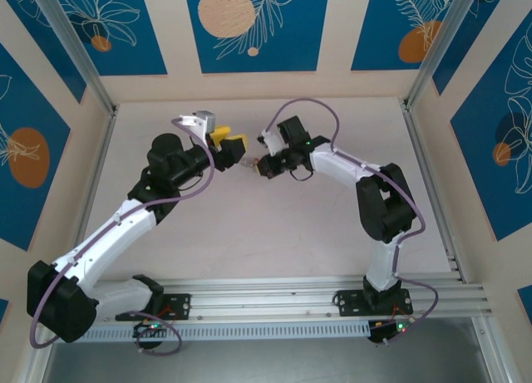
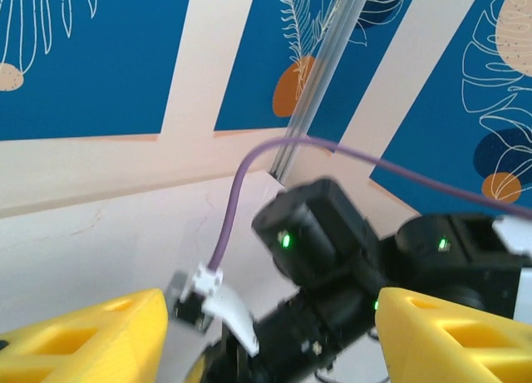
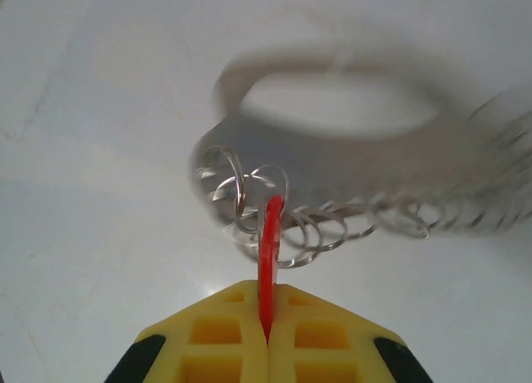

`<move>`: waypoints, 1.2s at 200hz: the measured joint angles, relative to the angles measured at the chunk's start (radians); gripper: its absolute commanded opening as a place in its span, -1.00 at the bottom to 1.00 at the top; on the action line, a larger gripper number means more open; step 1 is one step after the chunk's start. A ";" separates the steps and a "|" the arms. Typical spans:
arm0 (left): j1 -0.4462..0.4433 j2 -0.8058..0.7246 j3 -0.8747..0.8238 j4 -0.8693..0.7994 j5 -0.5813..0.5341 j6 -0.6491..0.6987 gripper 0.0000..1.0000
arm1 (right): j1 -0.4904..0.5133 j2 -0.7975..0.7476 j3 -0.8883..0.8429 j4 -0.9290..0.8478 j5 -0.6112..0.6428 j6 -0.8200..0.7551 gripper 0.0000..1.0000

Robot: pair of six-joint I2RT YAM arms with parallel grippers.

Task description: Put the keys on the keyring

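- Right end effector sits at lower centre of the right wrist view, pressed together on the red key, which it pinches edge-on.
- The key's top sits among small silver rings, touching or just beside the keyring they form, its shadow a blurred grey loop mid-frame.
- Left end effector is spread, with the right arm's black wrist between its yellow fingers.
- In the top view both meet at upper middle. The surface below is bare, edged by walls and posts.
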 measured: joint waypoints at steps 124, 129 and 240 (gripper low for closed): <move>0.000 -0.028 -0.008 -0.015 0.000 -0.055 0.35 | 0.101 -0.090 -0.310 0.177 0.012 0.149 -1.00; 0.000 -0.028 -0.008 -0.015 0.000 -0.055 0.35 | 0.102 -0.090 -0.311 0.179 0.012 0.150 -1.00; 0.000 -0.018 -0.008 -0.016 0.019 -0.066 0.55 | 0.270 -0.359 -0.375 0.105 -0.114 0.186 0.78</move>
